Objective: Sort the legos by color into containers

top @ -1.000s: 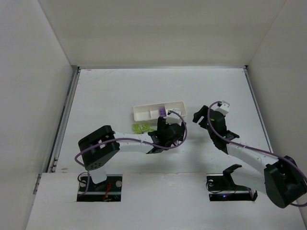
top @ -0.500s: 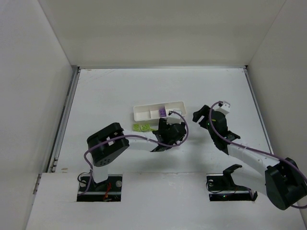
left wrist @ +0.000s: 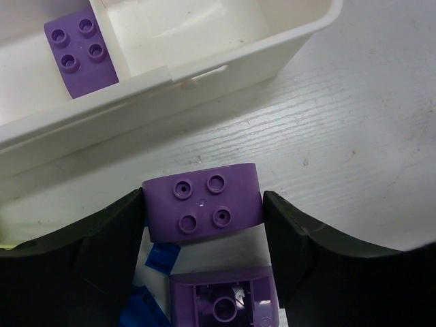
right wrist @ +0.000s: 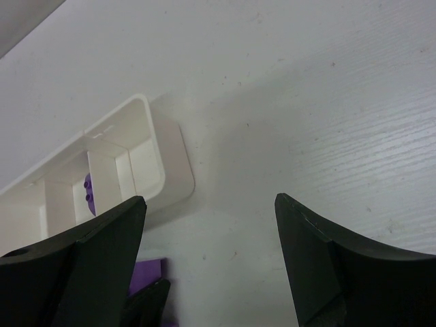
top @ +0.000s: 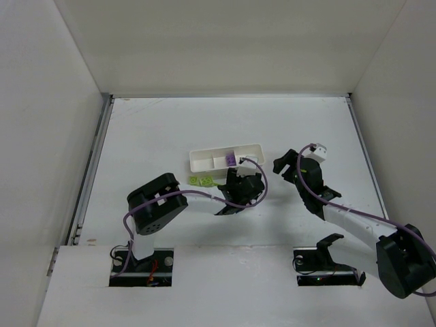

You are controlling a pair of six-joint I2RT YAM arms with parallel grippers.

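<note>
A purple brick [left wrist: 203,204] lies studs up on the table just in front of the white tray [left wrist: 136,102]. My left gripper [left wrist: 203,204] has its jaws pressed against both sides of this brick. Below it a second purple brick [left wrist: 223,300] lies hollow side up, with small blue pieces [left wrist: 162,257] beside it. Another purple brick [left wrist: 80,49] rests in the tray's middle compartment. In the top view, lime-green legos [top: 201,180] sit left of the left gripper [top: 242,182]. The right gripper [top: 286,163] hovers open to the right of the tray [top: 204,161], holding nothing.
White walls enclose the table on three sides. In the right wrist view the tray's end [right wrist: 157,170] lies to the upper left of the right gripper [right wrist: 210,211], and a purple brick [right wrist: 146,279] shows at the lower left. Bare table lies under the right fingers.
The left gripper's jaws have narrowed onto the purple brick, and the left arm's elbow has shifted right. The right arm has barely moved.
</note>
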